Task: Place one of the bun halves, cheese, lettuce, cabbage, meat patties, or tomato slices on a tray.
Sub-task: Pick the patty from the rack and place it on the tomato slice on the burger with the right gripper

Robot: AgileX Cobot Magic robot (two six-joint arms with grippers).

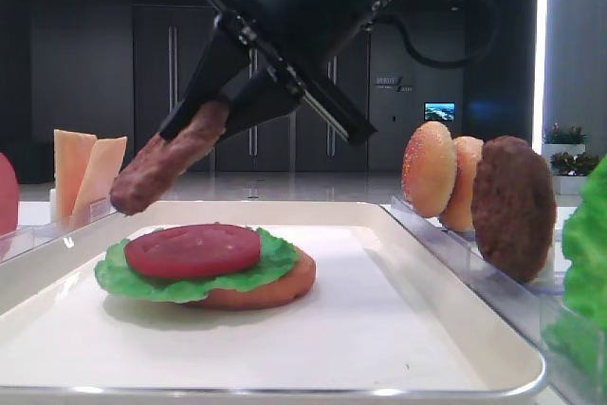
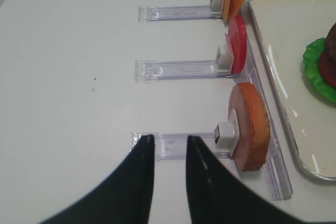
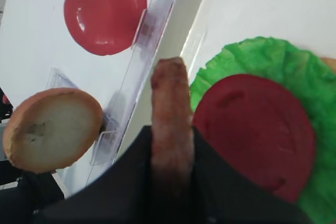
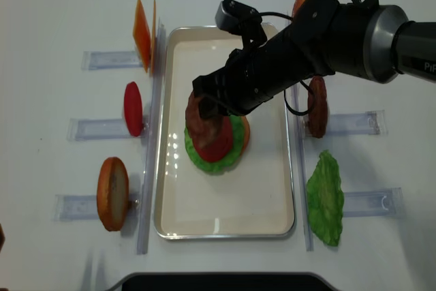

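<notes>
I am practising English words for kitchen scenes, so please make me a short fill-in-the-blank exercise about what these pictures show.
1. The right gripper is shut on a meat ____.
2. On the tray, the tomato slice lies on top of the ____.
3. The bottom layer of the stack on the tray is a bun ____.
4. The left gripper holds ____.

Missing words: patty; lettuce; half; nothing

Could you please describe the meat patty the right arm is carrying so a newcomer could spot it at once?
Start at the white tray. Above its stack hangs the right gripper, jaws shut on the meat patty, reddish brown and rough, unlike the other patty standing racked.
</notes>
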